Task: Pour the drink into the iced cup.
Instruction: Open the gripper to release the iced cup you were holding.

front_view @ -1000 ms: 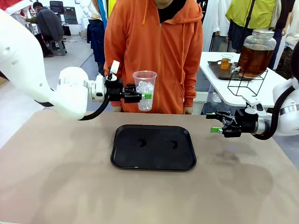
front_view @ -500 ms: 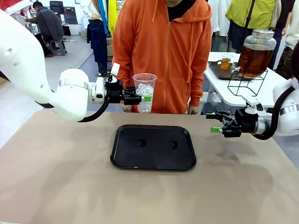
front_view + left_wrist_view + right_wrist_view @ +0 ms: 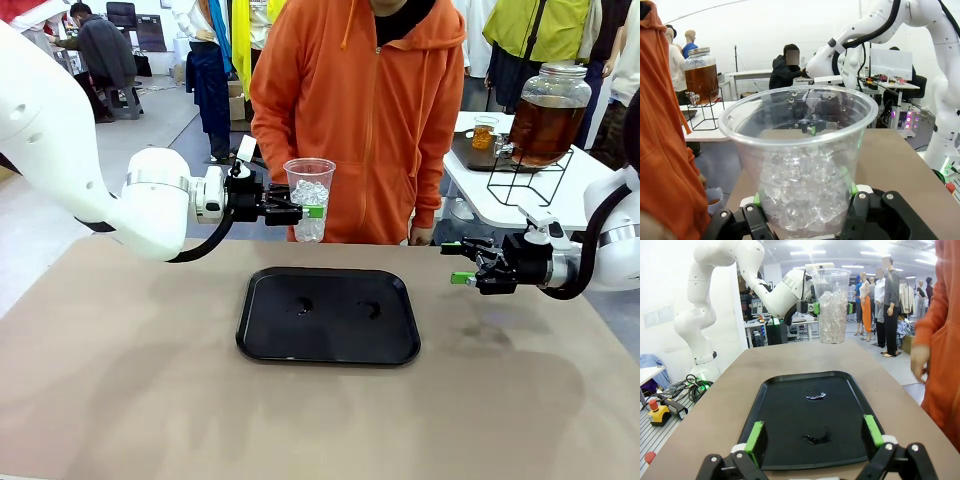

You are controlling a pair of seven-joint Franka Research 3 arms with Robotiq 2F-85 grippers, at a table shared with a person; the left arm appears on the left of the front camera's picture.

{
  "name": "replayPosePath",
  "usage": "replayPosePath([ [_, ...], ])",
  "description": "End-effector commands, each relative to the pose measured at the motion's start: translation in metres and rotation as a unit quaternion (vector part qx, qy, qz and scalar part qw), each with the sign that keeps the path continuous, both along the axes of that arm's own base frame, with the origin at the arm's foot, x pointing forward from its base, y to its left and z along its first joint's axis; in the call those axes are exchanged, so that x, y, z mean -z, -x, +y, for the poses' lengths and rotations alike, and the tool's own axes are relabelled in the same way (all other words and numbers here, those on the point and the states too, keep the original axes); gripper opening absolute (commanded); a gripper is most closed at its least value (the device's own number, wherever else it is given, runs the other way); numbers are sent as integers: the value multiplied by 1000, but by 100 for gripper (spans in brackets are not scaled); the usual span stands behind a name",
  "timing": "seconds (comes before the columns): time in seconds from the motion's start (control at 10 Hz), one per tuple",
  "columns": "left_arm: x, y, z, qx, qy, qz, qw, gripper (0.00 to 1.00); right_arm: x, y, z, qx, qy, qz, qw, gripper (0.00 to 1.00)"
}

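While my left gripper (image 3: 314, 209) clamps the iced cup (image 3: 310, 178) aloft, off the desk (image 3: 120, 380), my right gripper (image 3: 457, 263) hangs spread apart, empty.

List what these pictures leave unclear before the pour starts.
Front view: tap of the dispenser jar, too small to tell open from shut.
Left wrist view: base of the iced cup, hidden behind the left gripper.
Front view: contents of the small cup beside the jar, too small to identify.
Front view: the person's hand, partly hidden behind the table edge.
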State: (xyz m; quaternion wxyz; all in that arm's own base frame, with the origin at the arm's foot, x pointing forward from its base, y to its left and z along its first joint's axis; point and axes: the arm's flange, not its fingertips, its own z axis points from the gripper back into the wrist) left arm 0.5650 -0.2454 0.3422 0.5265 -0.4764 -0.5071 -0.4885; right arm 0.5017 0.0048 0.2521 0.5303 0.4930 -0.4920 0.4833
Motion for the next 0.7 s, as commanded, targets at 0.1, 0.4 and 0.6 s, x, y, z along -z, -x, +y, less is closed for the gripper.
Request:
replayPosePath([
  [0.1,-5,2,-1,0,8,-11,1000,67,-2,0,0,-1,-1,-2,1000,100],
  [0.4,-5,2,-1,0,8,-11,1000,67,-2,0,0,-1,-1,-2,1000,100],
  [0.6,-5,2,-1,0,8,-11,1000,67,-2,0,0,-1,-1,-2,1000,100],
])
